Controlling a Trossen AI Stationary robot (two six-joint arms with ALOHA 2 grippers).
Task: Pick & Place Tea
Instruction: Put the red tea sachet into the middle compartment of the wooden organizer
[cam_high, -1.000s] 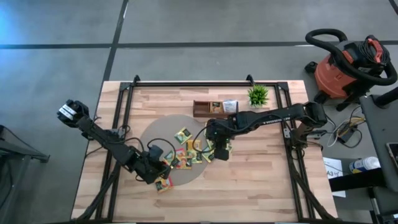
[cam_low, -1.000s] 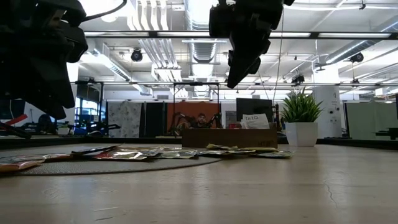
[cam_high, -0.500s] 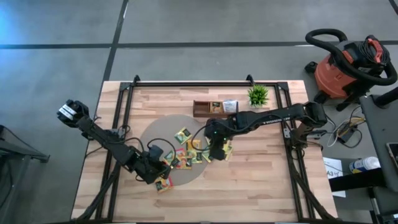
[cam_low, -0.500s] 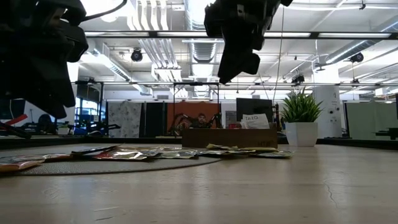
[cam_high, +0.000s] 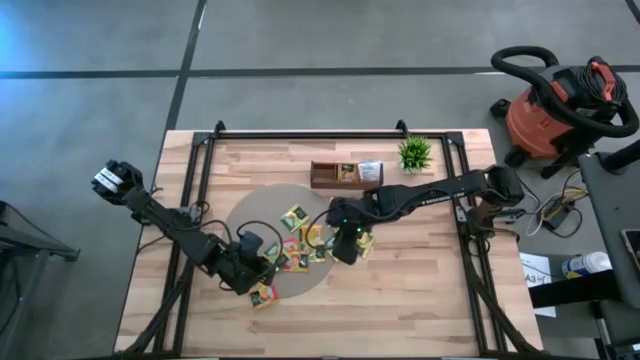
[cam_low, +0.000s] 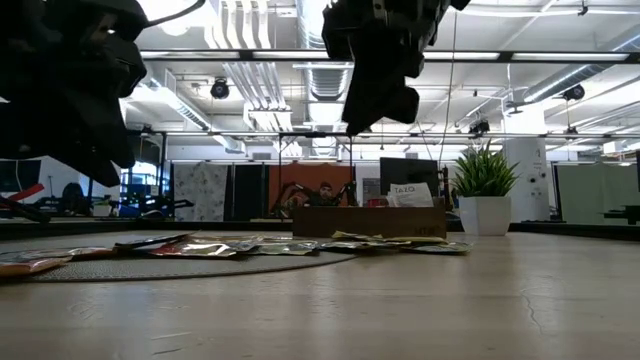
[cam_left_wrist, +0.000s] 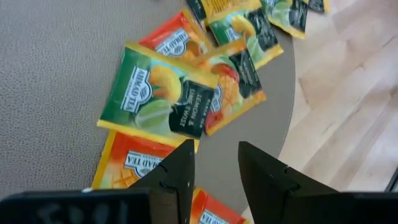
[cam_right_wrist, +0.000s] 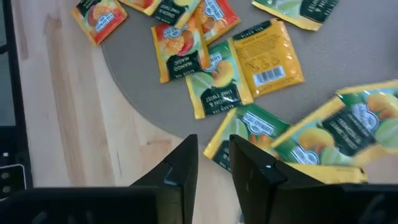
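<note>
Several tea sachets, yellow, green and orange-red, lie flat and partly overlapping on a round grey mat at the table's middle. My left gripper hangs above the mat's near left part, open and empty, over a green sachet and an orange one. My right gripper hovers above the mat's right edge, fingers pointing down, open with a narrow gap and nothing between them; green sachets and a yellow one lie below it. In the low view both grippers stand well clear of the sachets.
A brown wooden tray with a few sachets in it stands at the back of the table, a small potted plant to its right. A black frame runs along the table's edges. Bare wood lies near and right of the mat.
My right gripper has rolled about its own axis above the mat's right edge and drifted slightly toward the table's left. The sachets lie as before.
</note>
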